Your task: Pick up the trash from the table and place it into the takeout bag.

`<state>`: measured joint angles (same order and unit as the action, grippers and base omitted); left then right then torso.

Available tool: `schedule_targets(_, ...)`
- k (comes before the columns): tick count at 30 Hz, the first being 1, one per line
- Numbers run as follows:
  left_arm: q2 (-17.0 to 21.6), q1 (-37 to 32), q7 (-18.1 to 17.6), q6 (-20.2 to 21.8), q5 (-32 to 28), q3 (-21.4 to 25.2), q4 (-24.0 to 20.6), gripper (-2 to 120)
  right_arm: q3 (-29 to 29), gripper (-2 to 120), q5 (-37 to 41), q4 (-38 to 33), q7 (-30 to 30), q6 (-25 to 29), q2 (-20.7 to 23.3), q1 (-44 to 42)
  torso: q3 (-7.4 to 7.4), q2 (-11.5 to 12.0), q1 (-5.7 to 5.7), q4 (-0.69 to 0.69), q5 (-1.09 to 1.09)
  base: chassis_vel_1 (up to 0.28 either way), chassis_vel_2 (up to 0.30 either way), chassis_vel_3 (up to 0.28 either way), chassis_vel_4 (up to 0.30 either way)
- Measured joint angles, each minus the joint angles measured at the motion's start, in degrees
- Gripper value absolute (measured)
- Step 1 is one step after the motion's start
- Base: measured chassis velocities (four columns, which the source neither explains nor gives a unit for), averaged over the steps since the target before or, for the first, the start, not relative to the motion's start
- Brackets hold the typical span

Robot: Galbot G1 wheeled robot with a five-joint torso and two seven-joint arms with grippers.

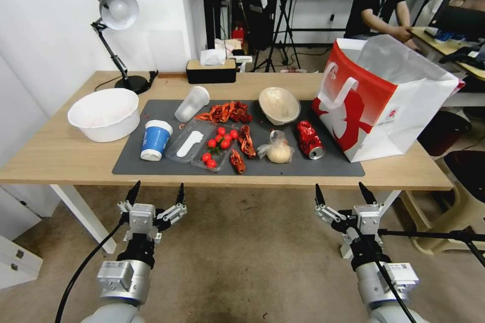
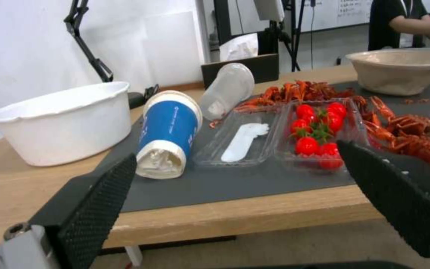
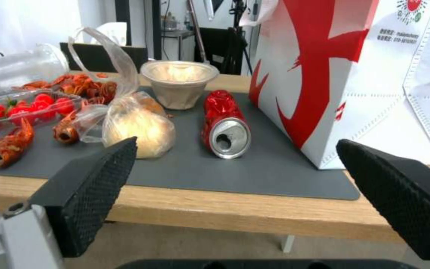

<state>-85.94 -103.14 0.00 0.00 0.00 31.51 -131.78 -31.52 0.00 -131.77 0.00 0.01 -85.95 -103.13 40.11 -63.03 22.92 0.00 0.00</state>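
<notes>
The trash lies on the table's (image 1: 50,156) dark grey mat (image 1: 303,166): a blue white-lidded cup (image 1: 155,139) (image 2: 168,132), a translucent plastic cup (image 1: 192,103) (image 2: 227,89) on its side, a beige paper bowl (image 1: 279,105) (image 3: 179,84), a clear bag with a beige lump (image 1: 277,150) (image 3: 135,125) and a crushed red can (image 1: 309,139) (image 3: 225,125). At the mat's right end stands the red and white takeout bag (image 1: 384,96) (image 3: 354,74), its top open. My left gripper (image 1: 155,193) (image 2: 235,153) and right gripper (image 1: 344,193) (image 3: 236,144) hang open and empty just in front of the table's front edge.
A white tub (image 1: 103,113) (image 2: 61,119) sits left of the mat. Red crayfish shells (image 1: 227,111) and a clear tray of cherry tomatoes (image 1: 220,144) (image 2: 319,130) lie mid-mat. A desk lamp (image 1: 118,10) and a tissue box (image 1: 210,70) stand along the far edge.
</notes>
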Motion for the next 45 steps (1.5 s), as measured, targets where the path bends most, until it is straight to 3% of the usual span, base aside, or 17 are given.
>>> schedule_targets(19,-0.1,0.1,-0.4,0.0,0.0,-0.2,0.2,100,0.9,100,0.1,0.4,-0.8,-1.0,-0.5,0.3,0.0,0.0,0.0,0.0,-0.02,0.0,0.0,0.0,0.0)
schedule_targets(22,-0.5,0.4,-1.6,-0.1,0.4,-0.9,0.9,100,4.7,100,0.6,2.7,-4.4,-5.1,-2.6,1.4,0.01,0.0,0.0,0.01,0.07,0.0,0.0,0.0,0.0)
schedule_targets(25,-1.7,1.2,-4.4,-0.3,1.3,-2.4,2.5,100,5.7,100,0.9,3.2,-5.4,-5.7,-3.3,1.8,0.01,0.0,0.01,0.02,-0.04,0.0,0.0,0.0,0.0)
schedule_targets(29,-5.4,3.7,-13.2,-1.7,4.5,-7.6,7.9,100,5.8,100,0.9,3.3,-5.5,-4.7,-3.4,1.8,0.01,0.0,0.01,0.0,-0.01,0.0,0.0,0.0,0.0)
schedule_targets(45,-6.2,3.9,-14.6,-3.7,5.5,-8.5,9.5,100,5.8,100,0.7,3.2,-5.6,-3.2,-3.8,1.7,0.0,0.0,0.01,0.0,0.01,0.0,0.0,0.0,0.0)
